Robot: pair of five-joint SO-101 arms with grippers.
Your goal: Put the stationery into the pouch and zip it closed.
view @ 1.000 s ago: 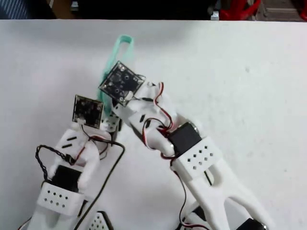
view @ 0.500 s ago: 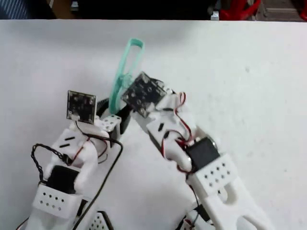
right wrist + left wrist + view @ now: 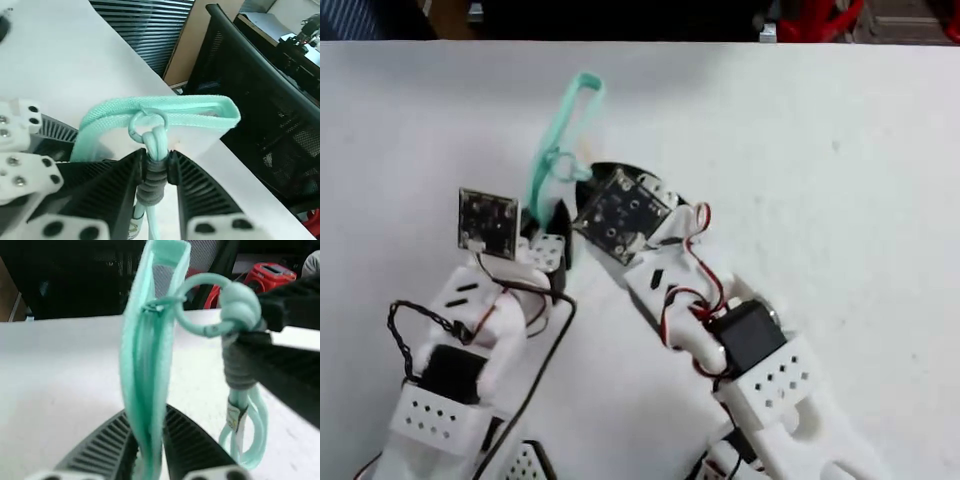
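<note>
Pouch (image 3: 558,135), mint green, is held on edge over the white tabletop (image 3: 820,200), between the two arms. The left fingers (image 3: 100,450) are clenched on its near end. The right fingers (image 3: 200,200) pinch the grey-wrapped cord loop (image 3: 152,182), which is tied to the round zipper ring (image 3: 147,121) at the pouch's edge.

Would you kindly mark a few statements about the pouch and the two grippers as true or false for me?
1. The left gripper is shut on the mint-green fabric pouch. True.
2. The right gripper is open and empty. False: it is shut on the mint-green cord loop.
3. The pouch lies flat. False: it stands on edge between the left gripper's jaws.
4. The cord loop hangs from a mint-green ring at the pouch's zip. True.
</note>
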